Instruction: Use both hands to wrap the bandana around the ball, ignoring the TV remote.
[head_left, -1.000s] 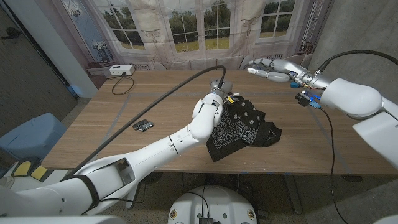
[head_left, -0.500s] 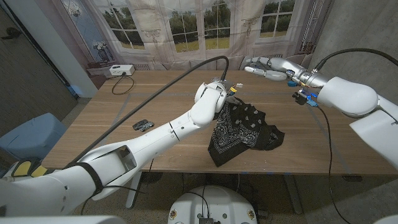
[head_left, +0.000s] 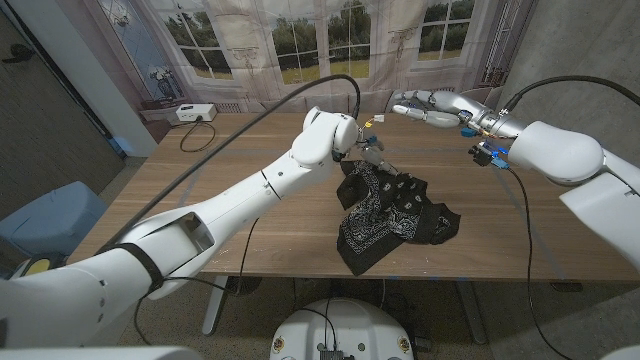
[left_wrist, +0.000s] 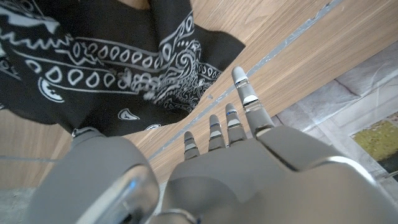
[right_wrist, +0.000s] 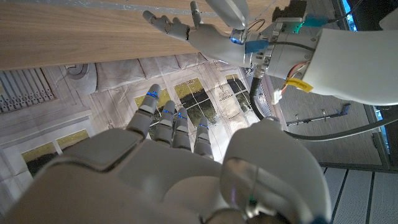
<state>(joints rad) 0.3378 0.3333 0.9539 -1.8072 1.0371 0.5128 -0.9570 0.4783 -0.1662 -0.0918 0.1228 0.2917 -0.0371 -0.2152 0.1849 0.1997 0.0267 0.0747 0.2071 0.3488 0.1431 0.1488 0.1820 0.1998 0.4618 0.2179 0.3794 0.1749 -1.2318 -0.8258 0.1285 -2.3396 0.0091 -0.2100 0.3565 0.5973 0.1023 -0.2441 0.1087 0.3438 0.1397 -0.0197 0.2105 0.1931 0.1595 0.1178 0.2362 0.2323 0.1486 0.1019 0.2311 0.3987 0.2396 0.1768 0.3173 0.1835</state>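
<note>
The ball is hidden, presumably under the bunched bandana (head_left: 395, 212), which lies crumpled on the counter (head_left: 250, 200) near its front edge. The left hand (head_left: 368, 148) hangs over the cloth's far corner, its fingers (left_wrist: 244, 93) spread and holding nothing. The right hand (head_left: 428, 106) hovers beyond, over the counter's far edge, fingers extended and empty. A white box (head_left: 188, 113) sits at the far left. Since a second ago the left hand has opened over the bandana.
</note>
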